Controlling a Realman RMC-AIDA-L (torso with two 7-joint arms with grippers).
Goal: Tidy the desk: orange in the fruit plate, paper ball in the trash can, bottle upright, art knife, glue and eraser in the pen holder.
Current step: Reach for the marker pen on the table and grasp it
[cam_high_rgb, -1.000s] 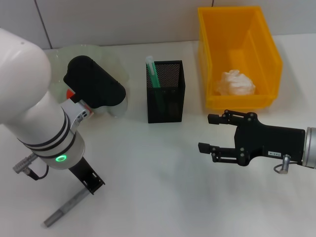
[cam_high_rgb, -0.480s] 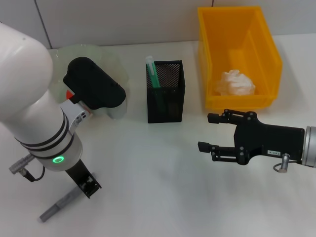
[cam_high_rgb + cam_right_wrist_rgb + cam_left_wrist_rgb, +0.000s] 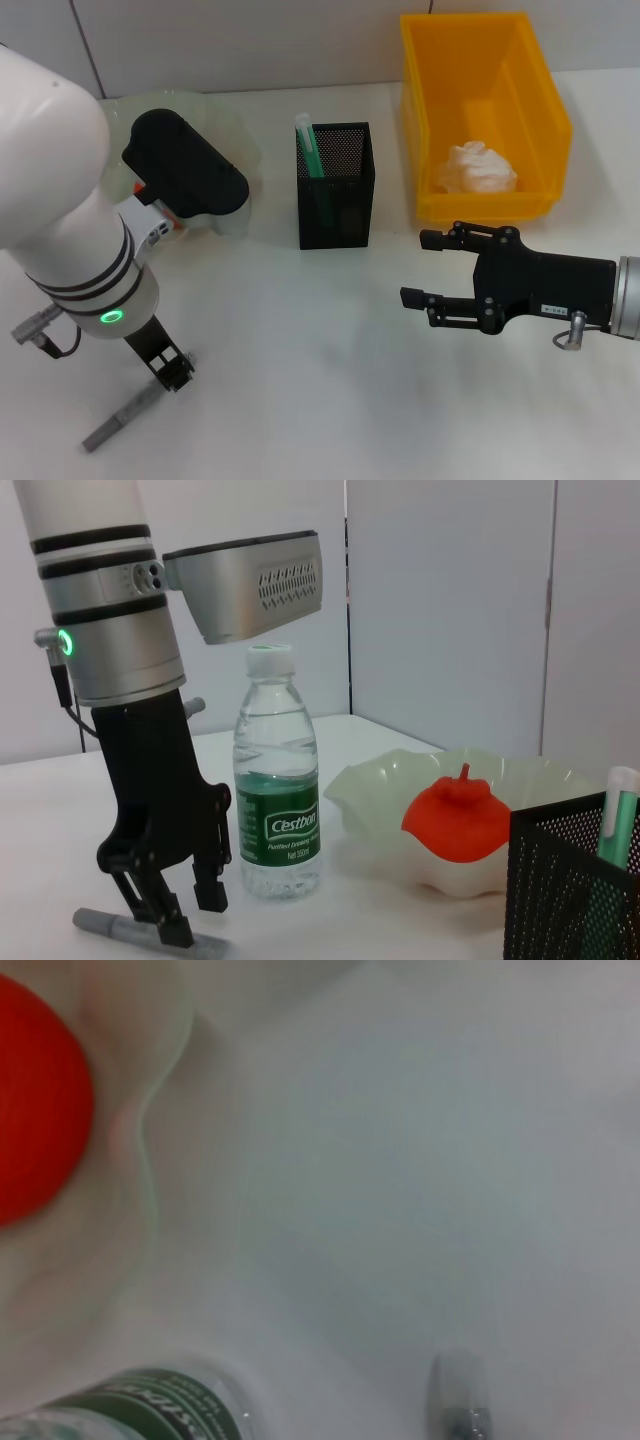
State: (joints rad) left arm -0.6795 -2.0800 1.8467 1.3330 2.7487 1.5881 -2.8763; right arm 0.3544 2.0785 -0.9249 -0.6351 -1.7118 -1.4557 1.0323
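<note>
- The left end effector (image 3: 172,375) has shifted slightly sideways over the last second, and now stands with its fingers parted astride the upper end of the grey knife (image 3: 128,414) on the near left of the worktop (image 3: 320,400). The right wrist view shows the tips down at the knife (image 3: 150,930) but not yet closed on it.
- My reading: this is the reach for the knife, the grasp is still to come, and the pen holder is its goal.
- The right end effector (image 3: 425,268) hangs open and empty over the worktop on the right, unmoved, in front of the bin.
- The bottle (image 3: 277,810) stands upright just behind the left end effector; the head view hides it behind the left arm.
- The orange (image 3: 458,815) lies in the plate (image 3: 400,780), mostly hidden by that arm in the head view.
- The pen holder (image 3: 335,185) stands mid-worktop with a green-and-white stick (image 3: 310,145) in it.
- The paper ball (image 3: 480,168) is in the bin (image 3: 485,115), far right.
- No eraser is visible; whether it is in the pen holder cannot be told.
</note>
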